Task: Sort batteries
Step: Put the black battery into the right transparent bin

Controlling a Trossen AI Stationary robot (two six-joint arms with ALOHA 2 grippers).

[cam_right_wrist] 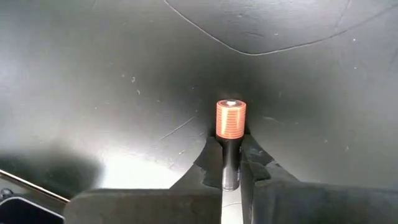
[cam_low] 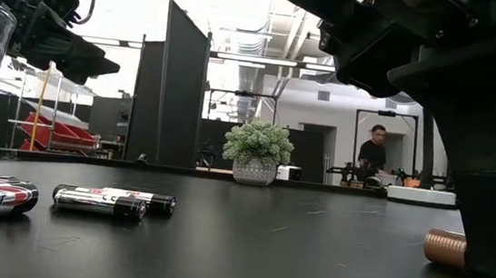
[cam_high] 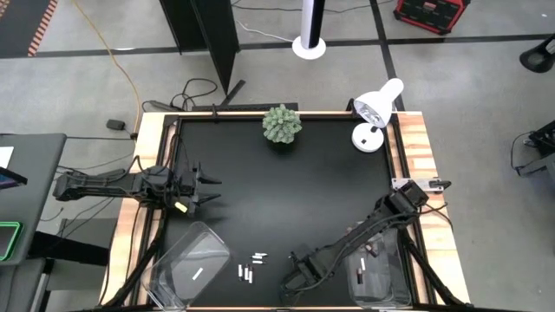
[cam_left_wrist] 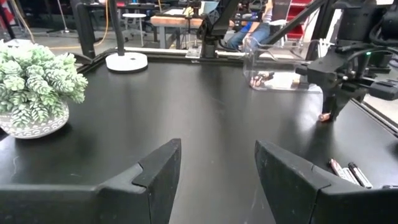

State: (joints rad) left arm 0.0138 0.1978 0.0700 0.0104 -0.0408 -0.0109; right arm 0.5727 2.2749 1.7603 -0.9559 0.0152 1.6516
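On the black table (cam_high: 286, 186), a clear bin (cam_high: 186, 260) sits near-left, with loose batteries (cam_high: 250, 267) scattered just right of it. Nearby, the right hand (cam_high: 290, 282) is clamped on a dark battery with a copper end (cam_right_wrist: 231, 119). Small, light, rigid and slick, it looks best pinched mid-body. At far left, the left hand (cam_high: 206, 192) hovers, fingers apart, empty.

Your two arms were matte black, built of angular jointed links. The left gripper (cam_left_wrist: 217, 180) had broad, wedge-shaped black fingers (cam_left_wrist: 152, 180). The left arm (cam_high: 104, 185) carried a small yellow-green mark.
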